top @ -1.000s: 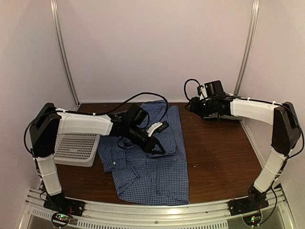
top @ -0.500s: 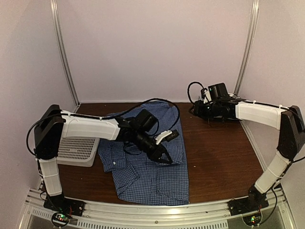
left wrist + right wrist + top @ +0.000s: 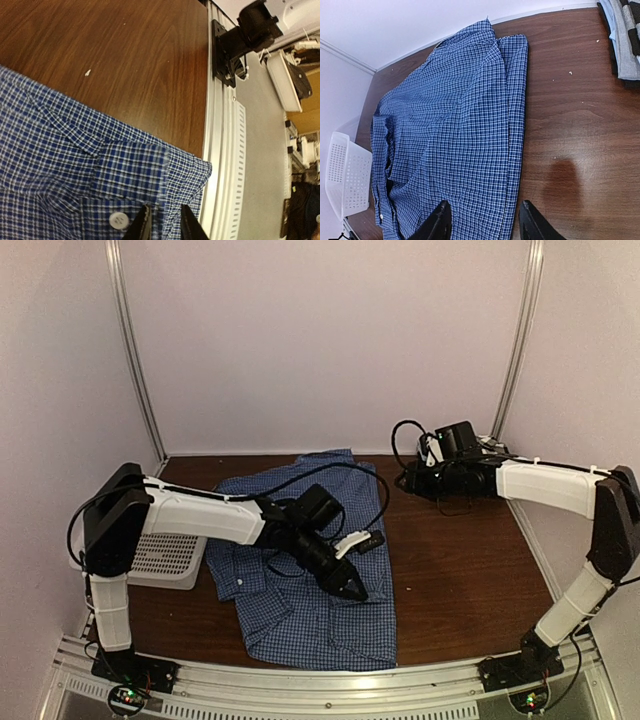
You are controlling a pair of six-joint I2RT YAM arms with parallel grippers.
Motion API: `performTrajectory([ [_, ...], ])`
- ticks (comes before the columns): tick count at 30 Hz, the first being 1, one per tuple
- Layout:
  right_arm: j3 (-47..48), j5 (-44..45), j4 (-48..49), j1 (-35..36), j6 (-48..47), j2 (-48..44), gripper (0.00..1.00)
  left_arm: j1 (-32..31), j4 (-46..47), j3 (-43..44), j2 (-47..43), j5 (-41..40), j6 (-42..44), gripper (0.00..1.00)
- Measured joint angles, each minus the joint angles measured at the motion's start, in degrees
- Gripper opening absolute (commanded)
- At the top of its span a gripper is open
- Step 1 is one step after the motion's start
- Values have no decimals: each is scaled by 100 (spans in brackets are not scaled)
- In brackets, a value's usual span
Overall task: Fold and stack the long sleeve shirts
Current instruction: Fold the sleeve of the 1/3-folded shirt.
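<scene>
A blue fine-checked long sleeve shirt (image 3: 300,580) lies spread on the brown table, collar toward the back wall. My left gripper (image 3: 352,586) hangs low over its right side. In the left wrist view, my left gripper (image 3: 162,227) has its fingers a narrow gap apart. The edge of a sleeve cuff (image 3: 150,170) lies between them, beside a white button (image 3: 118,220). My right gripper (image 3: 412,480) hovers at the back right, beyond the shirt. In the right wrist view, my right gripper (image 3: 482,227) stands half open and holds nothing, looking down on the shirt (image 3: 455,130).
A white mesh basket (image 3: 160,552) stands at the left edge, partly under the left arm. Folded cloth with grey and black bands (image 3: 625,40) lies at the back right. The metal rail (image 3: 225,150) runs along the near edge, close to the cuff.
My left arm has swung right and toward the near edge over the shirt, and its jaws have parted slightly. My right gripper has drifted a little right at the back.
</scene>
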Motion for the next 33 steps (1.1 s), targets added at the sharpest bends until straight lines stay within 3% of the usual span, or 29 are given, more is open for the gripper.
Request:
performTrajectory([
  [4, -7, 17, 2, 17, -4, -7, 50, -9, 4, 4, 4, 140, 13, 51],
  [7, -9, 13, 15, 44, -20, 26, 53, -9, 22, 7, 2, 208, 15, 55],
  [12, 146, -63, 50, 61, -188, 494, 53, 197, 264, -142, -227, -55, -341, 54],
  [22, 1217, -144, 133, 61, -597, 2293, 52, 1814, 516, -678, -1003, -1368, -1357, 47],
  [33, 2924, 470, 13, 31, -782, 3840, 42, 2072, 188, -1043, -1220, -2013, -1545, 46],
])
